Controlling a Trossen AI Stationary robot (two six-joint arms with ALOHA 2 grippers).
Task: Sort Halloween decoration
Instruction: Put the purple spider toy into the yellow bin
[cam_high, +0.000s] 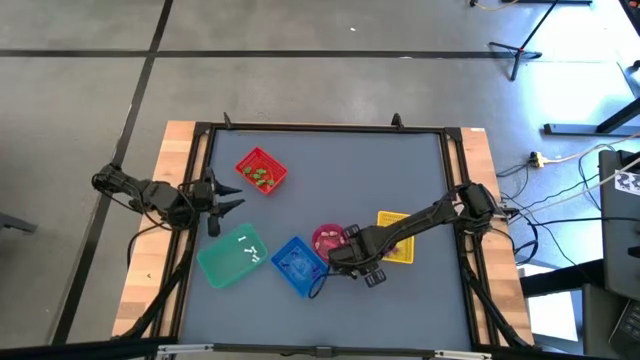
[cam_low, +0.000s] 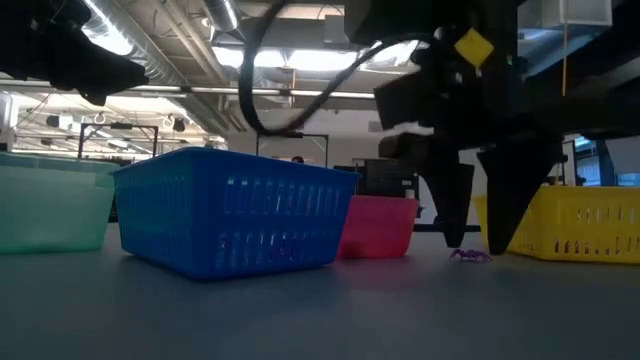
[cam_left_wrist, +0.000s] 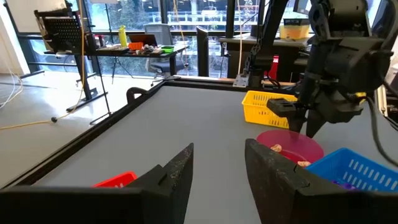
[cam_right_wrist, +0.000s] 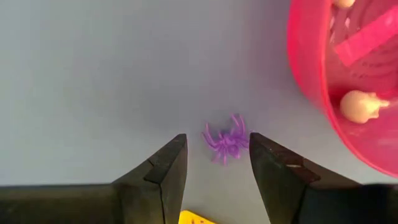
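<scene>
— What is on your left side?

— My left fingers (cam_high: 232, 197) hang spread apart with nothing between them, over the bench (cam_high: 330, 160) near its left edge. A red basket (cam_high: 261, 170) with green trinkets (cam_high: 260, 177) sits just beyond them, and a teal basket (cam_high: 232, 257) holding small white pieces (cam_high: 250, 250) lies on their other side.

— And toward the middle?

— A blue basket (cam_high: 298, 265) stands beside my right fingers (cam_right_wrist: 217, 163), touching a pink bowl (cam_right_wrist: 348, 81). Cream skull trinkets (cam_right_wrist: 362, 106) lie inside that bowl.

— Where is the piece you are working on?

— A purple spider (cam_right_wrist: 227, 140) lies flat on the bench just ahead of my right fingertips, in line with the gap between them. Those fingers stand open, tips down close to the surface, touching nothing. The pink bowl is just beside the spider but apart from it.

— And farther right?

— A yellow basket (cam_high: 399, 240) sits behind my right fingers, partly under the arm.
</scene>
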